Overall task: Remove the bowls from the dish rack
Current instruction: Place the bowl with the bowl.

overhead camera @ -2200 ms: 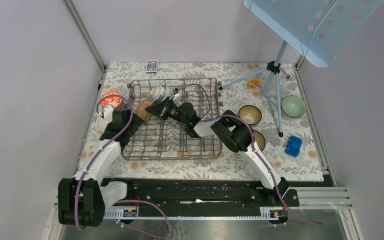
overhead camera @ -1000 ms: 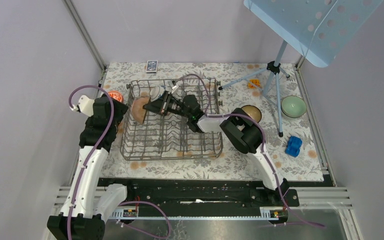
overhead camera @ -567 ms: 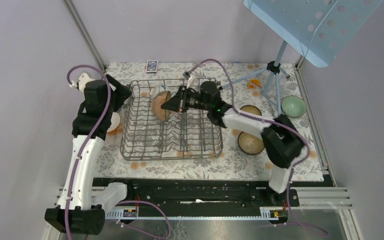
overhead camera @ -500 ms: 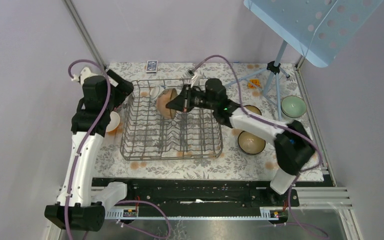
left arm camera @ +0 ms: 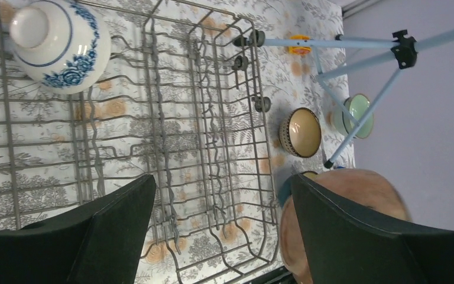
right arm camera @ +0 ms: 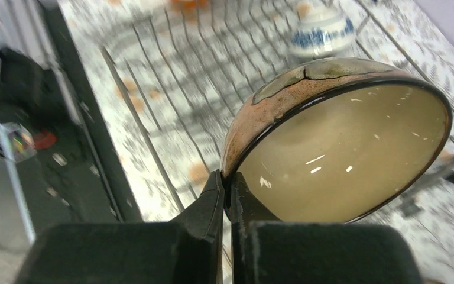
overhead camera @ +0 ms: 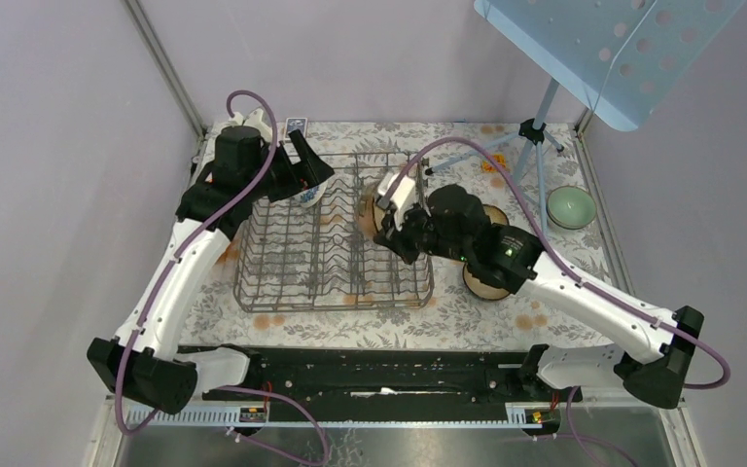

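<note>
The grey wire dish rack [overhead camera: 302, 263] sits mid-table. A white bowl with blue flowers [overhead camera: 303, 196] lies in its back left corner, also in the left wrist view [left arm camera: 56, 44] and the right wrist view [right arm camera: 322, 32]. My left gripper [overhead camera: 313, 173] hovers high above the rack's back left, open and empty [left arm camera: 221, 183]. My right gripper [overhead camera: 389, 233] is shut on the rim [right arm camera: 227, 189] of a brown bowl with a cream inside [right arm camera: 337, 154], held tilted above the rack's right side. The left wrist view shows that bowl [left arm camera: 354, 195] behind its finger.
A tan bowl [overhead camera: 494, 212] and another bowl [overhead camera: 481, 284] sit right of the rack, partly under my right arm. A green bowl [overhead camera: 571, 206] sits far right. A blue tripod stand [overhead camera: 535, 146] rises at the back right.
My right gripper lifted the brown bowl out of the rack's back left and carried it right, over the rack's right side. My left arm swung from the left of the rack to its back left corner.
</note>
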Available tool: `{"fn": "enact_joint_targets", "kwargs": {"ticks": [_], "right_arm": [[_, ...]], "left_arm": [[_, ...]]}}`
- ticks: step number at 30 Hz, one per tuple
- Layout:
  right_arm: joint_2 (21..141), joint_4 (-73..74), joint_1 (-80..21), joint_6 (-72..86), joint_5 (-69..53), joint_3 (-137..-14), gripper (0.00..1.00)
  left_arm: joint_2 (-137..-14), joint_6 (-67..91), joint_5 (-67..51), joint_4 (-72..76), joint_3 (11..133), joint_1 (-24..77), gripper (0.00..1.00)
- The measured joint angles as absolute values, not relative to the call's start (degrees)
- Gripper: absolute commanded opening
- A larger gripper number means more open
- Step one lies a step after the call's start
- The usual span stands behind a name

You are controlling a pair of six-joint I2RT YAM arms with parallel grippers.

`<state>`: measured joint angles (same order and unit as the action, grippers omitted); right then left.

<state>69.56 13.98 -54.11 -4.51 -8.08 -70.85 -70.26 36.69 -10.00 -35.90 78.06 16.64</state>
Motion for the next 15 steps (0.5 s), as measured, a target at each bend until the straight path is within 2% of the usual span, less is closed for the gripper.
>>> {"fn": "enact_joint_targets", "kwargs": {"ticks": [9, 15], "right_arm": [[66.74, 28.01, -64.36, -20.45, 9.19, -67.48, 0.0], [63.48, 32.84, -74.65, -28.42, 18.09, -64.75, 0.0]], "left_arm": [[-66.35, 34.3, -11.22, -35.16, 77.76, 17.91, 0.94], [-60.77, 29.95, -11.18, -32.86, 76.36, 24.51, 0.96]]}}
